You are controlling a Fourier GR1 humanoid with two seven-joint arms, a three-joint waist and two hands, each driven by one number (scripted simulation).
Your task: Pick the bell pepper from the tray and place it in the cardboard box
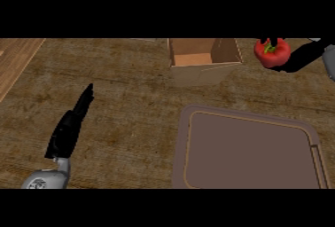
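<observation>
A red bell pepper (272, 53) with a green stem hangs in the air at the upper right, just right of the cardboard box (204, 56). My right hand (302, 56) is curled round it from the right, and black fingers show above and below the pepper. The open box stands at the far middle of the counter, its inside bare. The brown tray (247, 150) lies at the lower right with nothing on it. My left hand (71, 124) rests at the lower left with straight fingers pointing away, holding nothing.
A lighter wooden strip (14, 62) runs along the far left of the dark wooden counter. Bare counter lies between the left hand, the box and the tray.
</observation>
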